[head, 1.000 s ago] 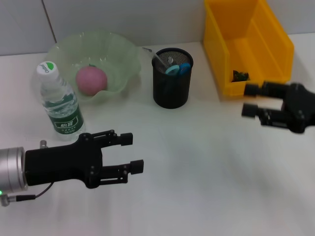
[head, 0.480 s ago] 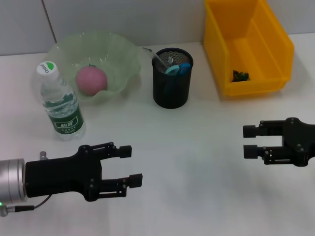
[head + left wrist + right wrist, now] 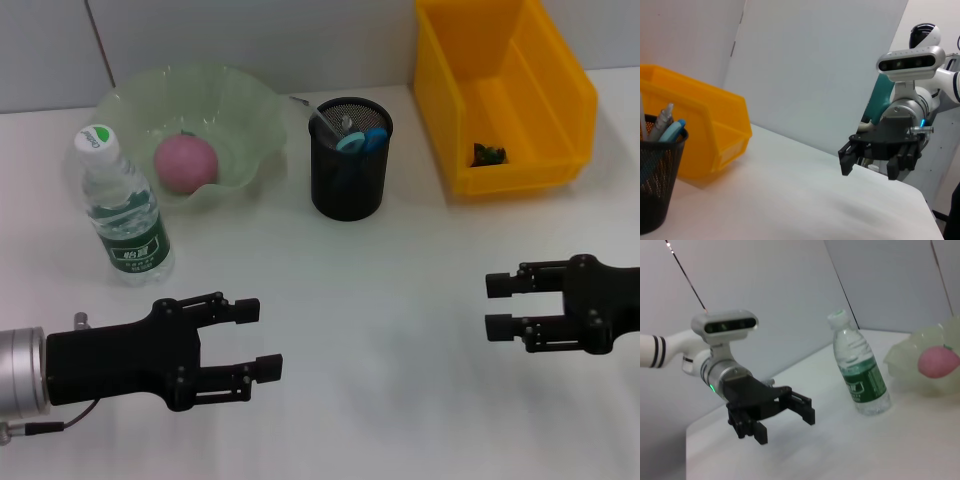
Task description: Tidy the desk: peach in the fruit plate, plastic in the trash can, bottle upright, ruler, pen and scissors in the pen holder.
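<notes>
Near the far edge of the desk (image 3: 400,330) the peach (image 3: 185,163) lies in the fruit plate (image 3: 245,110), with the bottle (image 3: 122,208) upright just beside it. The pen holder (image 3: 348,172) stands at the middle, the trash can (image 3: 500,90) at the far right corner. Both the left gripper (image 3: 252,340) and the right gripper (image 3: 497,306) hover near the front edge, released and grasping nothing.

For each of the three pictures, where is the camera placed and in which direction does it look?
Head view: from the robot's head, looking down at the white desk; both open hands show, left hand, right hand.
Left wrist view: looks across the desk at the right hand, yellow plastic bin, black mesh pen holder.
Right wrist view: faces the left hand, clear upright water bottle.
Shared: head and right wrist views both show the bottle.
</notes>
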### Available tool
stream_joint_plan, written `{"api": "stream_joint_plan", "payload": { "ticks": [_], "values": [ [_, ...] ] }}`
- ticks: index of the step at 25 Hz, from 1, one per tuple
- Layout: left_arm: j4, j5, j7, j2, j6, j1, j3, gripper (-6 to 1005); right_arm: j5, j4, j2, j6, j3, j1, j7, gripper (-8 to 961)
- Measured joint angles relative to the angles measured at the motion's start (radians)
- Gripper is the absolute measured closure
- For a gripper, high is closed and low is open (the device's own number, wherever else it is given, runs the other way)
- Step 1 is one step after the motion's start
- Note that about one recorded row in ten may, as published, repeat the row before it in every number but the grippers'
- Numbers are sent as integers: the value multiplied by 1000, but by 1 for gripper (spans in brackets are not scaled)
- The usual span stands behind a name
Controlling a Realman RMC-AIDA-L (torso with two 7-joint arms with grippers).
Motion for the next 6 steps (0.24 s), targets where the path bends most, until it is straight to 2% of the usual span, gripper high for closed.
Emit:
{"api": "stream_joint_plan", "payload": {
  "ticks": [6],
  "values": [
    [7, -1, -2, 3, 0, 0, 0, 203, -7, -5, 16, 12, -1, 2, -8, 301]
  ]
}}
